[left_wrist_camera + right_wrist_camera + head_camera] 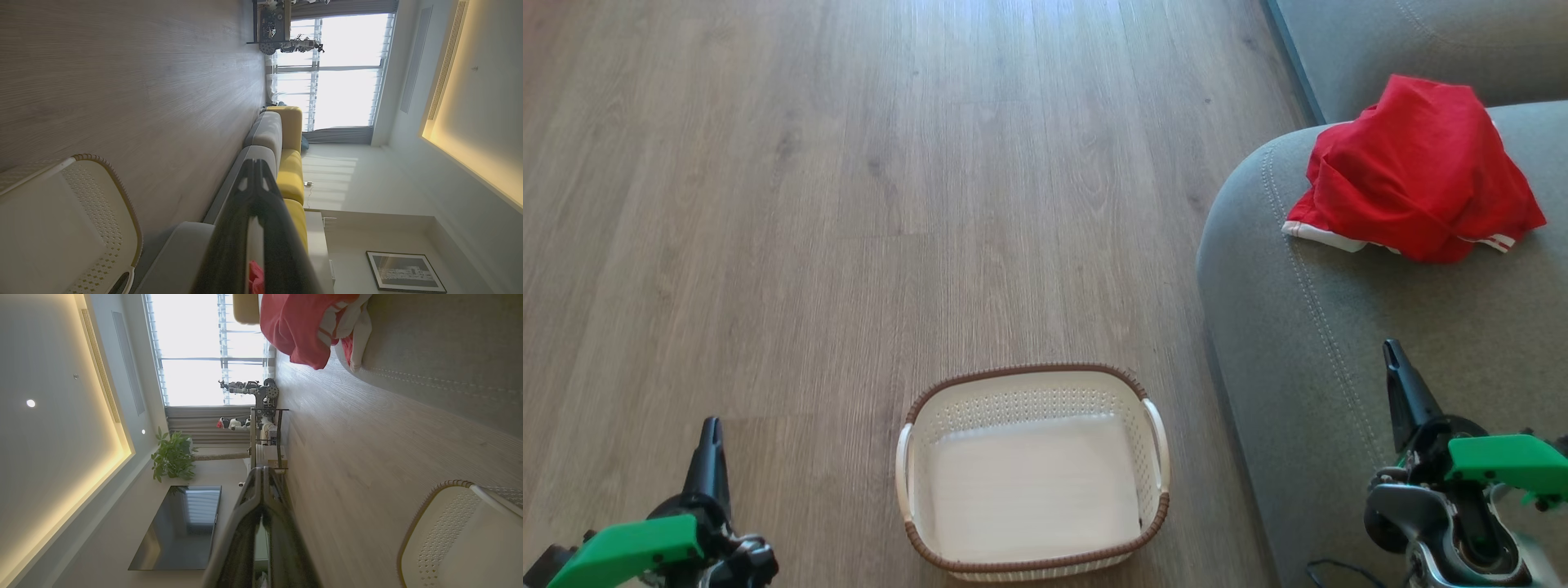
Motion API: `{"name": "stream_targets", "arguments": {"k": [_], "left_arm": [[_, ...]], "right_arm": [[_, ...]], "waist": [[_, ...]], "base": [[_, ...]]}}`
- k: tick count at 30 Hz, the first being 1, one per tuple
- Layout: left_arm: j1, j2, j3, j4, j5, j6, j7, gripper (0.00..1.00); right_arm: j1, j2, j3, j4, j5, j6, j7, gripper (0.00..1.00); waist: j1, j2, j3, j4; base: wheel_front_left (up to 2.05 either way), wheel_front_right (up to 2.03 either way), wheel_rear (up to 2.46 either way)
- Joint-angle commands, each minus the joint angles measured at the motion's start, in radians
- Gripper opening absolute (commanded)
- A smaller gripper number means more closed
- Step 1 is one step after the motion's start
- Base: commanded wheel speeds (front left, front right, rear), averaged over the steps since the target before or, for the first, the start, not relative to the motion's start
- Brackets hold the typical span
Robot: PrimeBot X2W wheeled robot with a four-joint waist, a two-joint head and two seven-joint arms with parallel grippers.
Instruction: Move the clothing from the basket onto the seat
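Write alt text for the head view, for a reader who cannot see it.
Red clothing with white trim lies heaped on the grey-green sofa seat at right; the cream perforated basket stands empty on the wood floor beside it. The left gripper and right gripper are shut, holding nothing.

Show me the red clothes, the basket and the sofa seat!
red clothes (1417,171), head view, middle of the red pile.
basket (1033,490), head view, its bare bottom.
sofa seat (1339,343), head view, bare grey cushion top.

Head view looks steeply down; both sideways-rolled wrist views skim low, all sharing the basket (1029,370).
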Motion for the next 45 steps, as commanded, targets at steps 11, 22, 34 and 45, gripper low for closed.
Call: {"name": "stream_targets", "arguments": {"k": [11, 22, 34, 45], "left_arm": [[-0.050, 0.010, 0.039, -0.038, -0.003, -0.009, 0.004, 0.00], [-0.050, 0.010, 0.039, -0.038, -0.003, -0.009, 0.004, 0.00], [-0.050, 0.010, 0.040, -0.038, -0.002, -0.009, 0.005, 0.00], [-0.050, 0.010, 0.040, -0.038, -0.002, -0.008, 0.005, 0.00]], "right_arm": [[-0.050, -0.032, 0.037, -0.041, 0.020, 0.000, -0.004, 0.00], [-0.049, -0.044, 0.052, -0.044, 0.034, 0.000, -0.017, 0.00], [-0.049, -0.059, 0.073, -0.048, 0.052, 0.000, -0.033, 0.00], [-0.048, -0.073, 0.091, -0.051, 0.068, 0.000, -0.048, 0.00]], "waist": [[0.0000, 0.0000, 0.000, 0.000], [0.0000, 0.0000, 0.000, 0.000], [0.0000, 0.0000, 0.000, 0.000], [0.0000, 0.0000, 0.000, 0.000]], "base": [[0.00, 0.00, 0.00], [0.00, 0.00, 0.00], [0.00, 0.00, 0.00], [0.00, 0.00, 0.00]]}}
